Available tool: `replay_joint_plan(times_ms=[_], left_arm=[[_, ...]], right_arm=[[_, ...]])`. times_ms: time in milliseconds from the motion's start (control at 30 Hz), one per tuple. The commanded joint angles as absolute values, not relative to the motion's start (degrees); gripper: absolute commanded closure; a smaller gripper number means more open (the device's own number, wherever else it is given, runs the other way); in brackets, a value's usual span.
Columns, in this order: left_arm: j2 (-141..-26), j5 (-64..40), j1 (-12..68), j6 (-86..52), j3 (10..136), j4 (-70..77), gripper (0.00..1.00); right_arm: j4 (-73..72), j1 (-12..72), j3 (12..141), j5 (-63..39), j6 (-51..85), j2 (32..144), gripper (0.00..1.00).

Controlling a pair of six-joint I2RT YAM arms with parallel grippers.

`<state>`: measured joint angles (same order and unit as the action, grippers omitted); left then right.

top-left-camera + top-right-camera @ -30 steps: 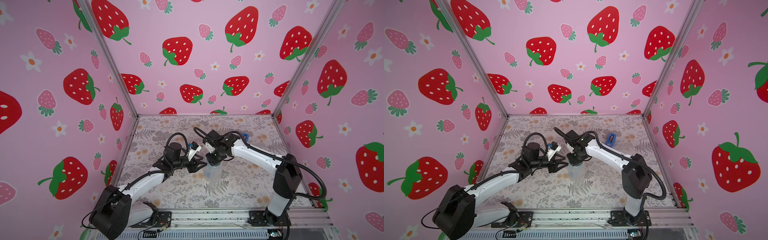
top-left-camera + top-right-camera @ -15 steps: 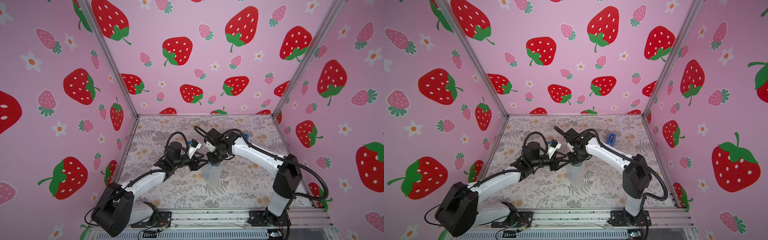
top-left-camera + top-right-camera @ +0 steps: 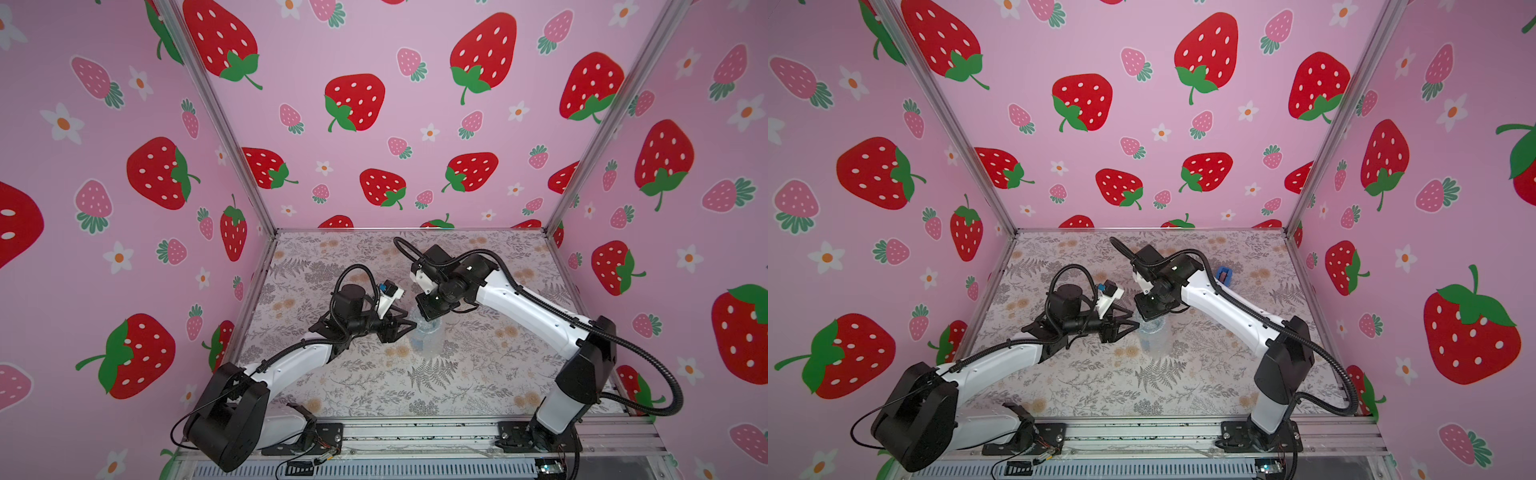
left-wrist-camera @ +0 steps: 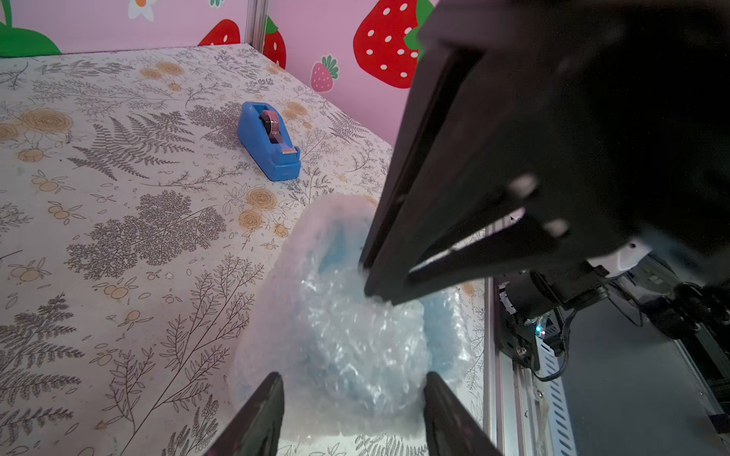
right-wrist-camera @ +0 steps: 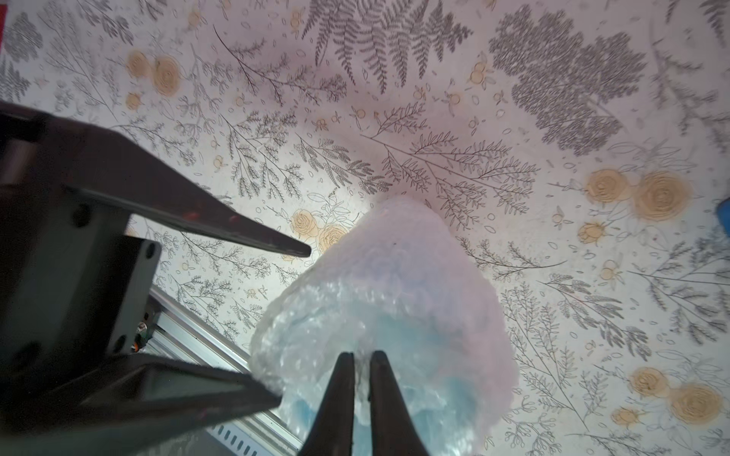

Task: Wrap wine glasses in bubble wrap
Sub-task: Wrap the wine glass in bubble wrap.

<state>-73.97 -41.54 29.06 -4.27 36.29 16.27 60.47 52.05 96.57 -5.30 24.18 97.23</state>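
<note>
Floral-printed desk (image 3: 374, 386) carries, near its middle, the bubble wrap (image 3: 428, 338) bundled around the goblet (image 4: 333, 246), which shows only as a pale blue blur through the plastic. The right hand (image 5: 362, 355) is almost closed and pinches the top of the wrap. The left hand (image 4: 351, 379) is about half open, with its fingertips by the left side of the bundle. A blue tape dispenser (image 4: 270, 142) stands toward the far right corner.

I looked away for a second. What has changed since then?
The left gripper has barely moved beside the bubble wrap bundle; its open jaws still sit by the left side of it. Nothing was newly grabbed or released. The right gripper stays pinched on the wrap's top, the wrapped wine glass stands where it was, and the tape dispenser has not moved.
</note>
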Motion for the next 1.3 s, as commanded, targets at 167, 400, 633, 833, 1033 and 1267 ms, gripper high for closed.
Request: replay_joint_plan(times_ms=[167, 400, 633, 833, 1033, 1267], left_arm=[[-71.99, -40.52, 29.18, -3.05, 40.09, 12.60, 0.33], [-72.01, -40.06, 29.18, -3.69, 41.75, 12.39, 0.31], [-71.64, -38.69, 29.09, -2.91, 41.57, 10.57, 0.32], [-71.19, -37.44, 28.76, -2.72, 40.72, 10.02, 0.32], [-71.20, -37.01, 28.65, -2.59, 41.08, 8.97, 0.32], [-71.84, -36.65, 28.65, -3.03, 42.77, 8.26, 0.33]], right_arm=[[63.73, 50.24, 97.33, -2.35, 24.18, 95.11, 0.88], [59.65, 47.50, 93.08, -5.04, 23.59, 95.33, 0.88], [58.24, 46.24, 93.57, -6.86, 21.80, 100.75, 0.88], [57.52, 45.44, 92.40, -9.26, 21.30, 106.15, 0.88], [57.90, 45.44, 92.66, -9.69, 21.62, 105.04, 0.88], [63.79, 45.35, 97.90, -7.64, 20.94, 101.48, 0.88]])
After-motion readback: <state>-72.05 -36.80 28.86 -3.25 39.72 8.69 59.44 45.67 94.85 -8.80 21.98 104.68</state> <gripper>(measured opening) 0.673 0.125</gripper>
